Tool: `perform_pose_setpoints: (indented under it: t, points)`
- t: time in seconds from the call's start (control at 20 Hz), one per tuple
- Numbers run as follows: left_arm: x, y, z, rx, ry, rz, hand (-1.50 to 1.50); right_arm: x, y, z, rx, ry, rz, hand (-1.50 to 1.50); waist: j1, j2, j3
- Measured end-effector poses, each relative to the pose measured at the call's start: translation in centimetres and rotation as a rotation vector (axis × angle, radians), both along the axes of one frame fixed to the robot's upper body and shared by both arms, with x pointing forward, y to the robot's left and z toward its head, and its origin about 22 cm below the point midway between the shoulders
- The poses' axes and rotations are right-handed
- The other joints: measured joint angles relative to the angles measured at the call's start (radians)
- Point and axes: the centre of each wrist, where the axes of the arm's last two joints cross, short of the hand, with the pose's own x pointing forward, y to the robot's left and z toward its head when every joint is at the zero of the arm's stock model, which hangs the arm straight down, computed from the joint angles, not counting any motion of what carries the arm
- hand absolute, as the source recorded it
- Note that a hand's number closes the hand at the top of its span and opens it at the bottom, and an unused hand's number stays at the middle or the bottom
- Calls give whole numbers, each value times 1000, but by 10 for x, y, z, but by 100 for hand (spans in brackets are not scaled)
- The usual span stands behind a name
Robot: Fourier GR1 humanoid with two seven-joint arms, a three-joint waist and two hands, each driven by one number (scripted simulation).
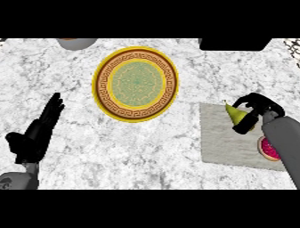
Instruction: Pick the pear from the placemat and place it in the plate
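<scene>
my right hand (256, 112) is over the grey placemat (221, 138) at the right of the marble tabletop (113, 147), fingers (243, 127) curled round the pear (236, 113), so it's gripped. the pear sits at the mat's upper left part; can't tell if it's lifted off yet. to do this step well: raise straight up first, keep the curl closed, don't drag across the mat or knock the pink-topped round thing (268, 149) just beside my forearm, then carry left toward the plate (135, 83), which is well apart, up and left. pear's long axis looks tilted, narrow tip pointing up-left toward the plate, fat end hidden in my palm. left hand (37, 133) rests at the left, fingers straight and relaxed, holding nothing.
</scene>
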Motion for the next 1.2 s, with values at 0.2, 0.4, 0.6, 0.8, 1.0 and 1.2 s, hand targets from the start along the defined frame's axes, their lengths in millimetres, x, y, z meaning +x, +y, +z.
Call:
perform_pose_setpoints:
  t: [0.2,0.4,0.6,0.8,1.0,1.2]
  points:
    - [-6,8,-4,6,18,30,0,-22,31,-13,-37,-130,-96,150,-24,-10,2]
    - [-15,16,-10,10,39,68,0,-48,69,-24,-94,-276,-227,150,-61,-25,5]
    - [-20,20,-13,8,46,73,0,-81,106,-28,-190,-427,-258,150,-71,-24,9]
    - [-20,19,-12,9,42,73,0,-115,145,-19,-230,-588,-219,150,-69,-18,12]
    - [-19,20,-7,11,37,65,0,-153,179,-4,-259,-721,-172,150,-62,-14,14]
    - [-19,19,-6,9,27,54,0,-180,200,28,-290,-879,-170,150,-48,-9,14]
